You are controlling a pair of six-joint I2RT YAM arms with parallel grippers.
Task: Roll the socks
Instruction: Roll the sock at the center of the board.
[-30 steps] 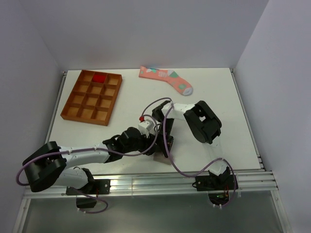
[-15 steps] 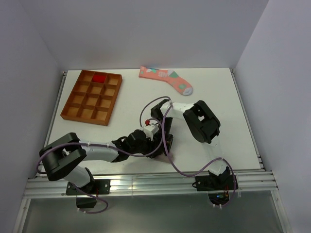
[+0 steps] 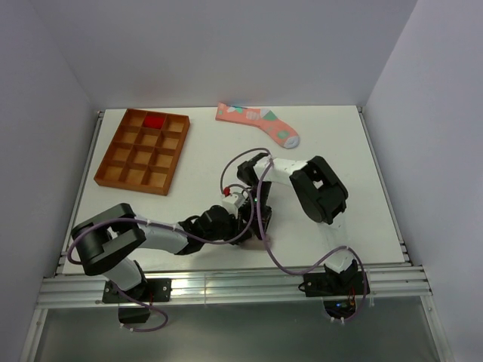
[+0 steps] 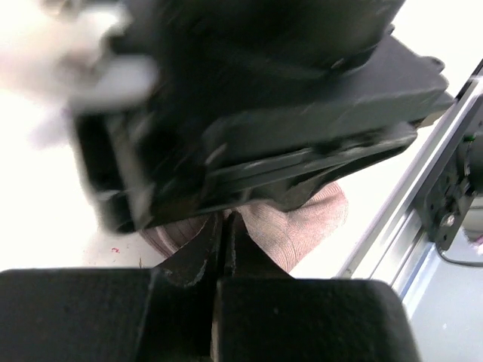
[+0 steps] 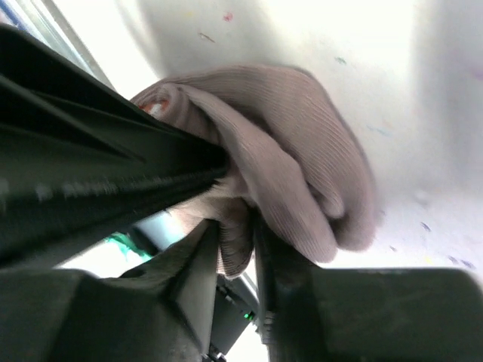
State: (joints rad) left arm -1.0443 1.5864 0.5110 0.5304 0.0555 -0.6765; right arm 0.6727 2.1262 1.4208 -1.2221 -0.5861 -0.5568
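Wooden tray (image 3: 110,154) at the far left of the white table (image 3: 362,188), split into twelve cells, with a red object (image 3: 155,121) tucked into the middle cell of the far row. Rightward along the near edge, left arm (image 3: 151,234) stretched low toward the centre. At its end, left claw (image 4: 225,226) with jaws pressed together, tips right against the grey-brown sock (image 4: 302,222); cannot tell whether any fabric is pinched between them. Same sock bunched into a loose lump on the table, close to the metal rail (image 3: 226,280) at the near edge, almost wholly hidden from above beneath the two wrists. Just right of that, right claw (image 5: 235,234) reaching in from the far side, jaws opening around a fold of the grey-brown sock, ribbed fabric filling the narrow slot between the fingers (image 5: 283,279). Both claws crowded tip to tip over the lump. Farther back and a touch right, pink sock (image 3: 260,124) with teal and white patches, flat near the back wall, toe end to the right, well apart from the claws. Right arm (image 3: 321,192) folded at the elbow over the right half of the table.
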